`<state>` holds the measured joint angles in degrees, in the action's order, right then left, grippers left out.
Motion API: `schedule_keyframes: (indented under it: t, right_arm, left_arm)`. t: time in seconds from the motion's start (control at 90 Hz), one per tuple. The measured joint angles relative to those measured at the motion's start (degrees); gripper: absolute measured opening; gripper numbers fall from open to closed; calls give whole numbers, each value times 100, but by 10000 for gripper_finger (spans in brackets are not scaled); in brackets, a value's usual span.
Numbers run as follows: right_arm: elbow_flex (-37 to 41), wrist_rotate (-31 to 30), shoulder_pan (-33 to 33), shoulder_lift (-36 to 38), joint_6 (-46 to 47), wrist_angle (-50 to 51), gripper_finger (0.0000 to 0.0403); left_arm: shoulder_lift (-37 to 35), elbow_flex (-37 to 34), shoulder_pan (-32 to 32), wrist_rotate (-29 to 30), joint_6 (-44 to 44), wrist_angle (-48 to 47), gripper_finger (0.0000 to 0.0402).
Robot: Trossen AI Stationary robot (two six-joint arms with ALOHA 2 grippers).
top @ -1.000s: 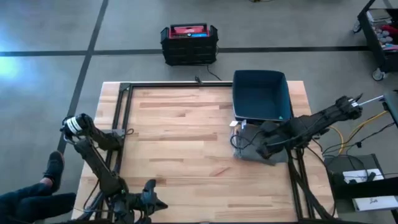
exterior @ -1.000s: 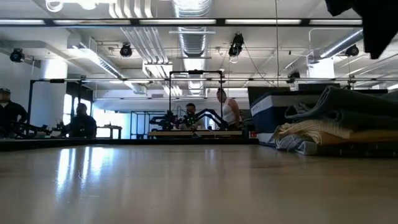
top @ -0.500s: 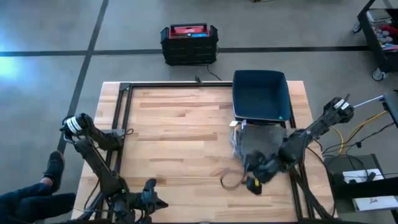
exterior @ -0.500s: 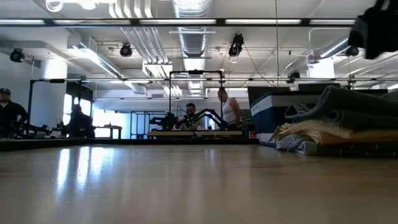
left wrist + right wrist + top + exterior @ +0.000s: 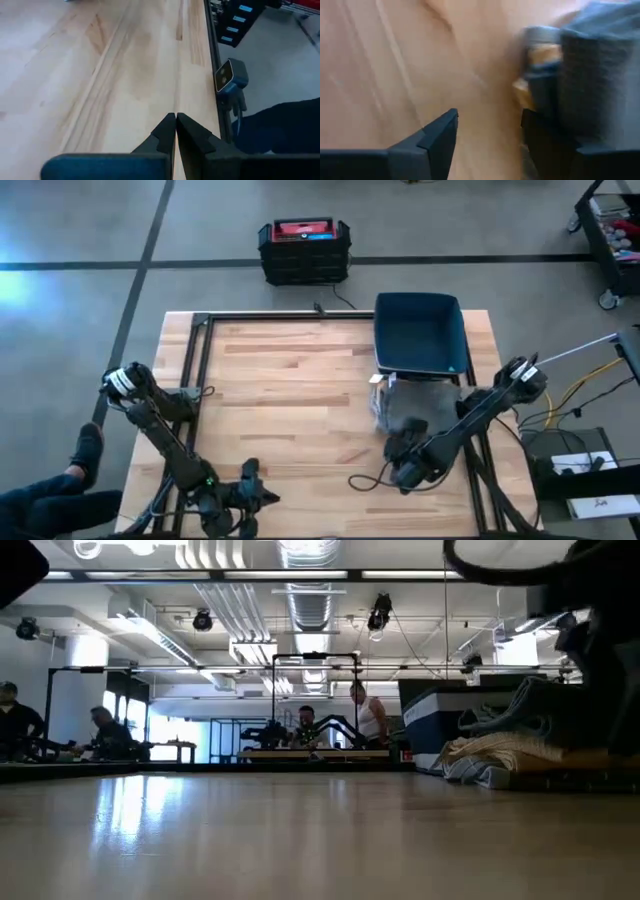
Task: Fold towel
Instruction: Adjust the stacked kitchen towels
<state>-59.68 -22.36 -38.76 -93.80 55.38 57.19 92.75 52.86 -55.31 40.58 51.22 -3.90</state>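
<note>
I'm seeing the right gripper [image 5: 405,472] with fingers [image 5: 437,137] apart and empty. I'm pulling it back off the towel [image 5: 412,408] toward the surface's [image 5: 290,395] near edge; a second ago it was over the pile. The towel is lying folded beside the blue bin [image 5: 420,332]. The left gripper [image 5: 176,131] is sitting parked, fingers together. I'm reading this as done.
</note>
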Motion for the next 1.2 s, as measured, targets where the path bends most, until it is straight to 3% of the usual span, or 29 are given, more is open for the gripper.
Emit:
schedule_keyframes:
  t: [0.1, 0.189, 0.6, 0.789, 0.9, 1.2]
  right_arm:
    - [-113, -595, 7, 221, 87, 422, 193]
    - [-39, -700, 59, 279, 105, 340, 189]
    - [396, -299, 93, -186, -152, -598, 169]
    - [75, 327, -80, -149, -220, -717, 156]
    - [99, 50, -166, -202, -349, -987, 149]
    - [296, -772, 86, -424, -105, -488, 129]
  left_arm:
    - [0, -1, 2, -6, 0, 2, 1]
    - [0, -2, 8, -7, 0, 0, 1]
    - [0, -2, 2, -81, -2, 9, 1]
    - [0, -7, 2, -83, -16, 7, 1]
    - [-1, -7, 2, -83, -155, 3, 1]
    - [-4, -7, 2, -81, -210, 10, 1]
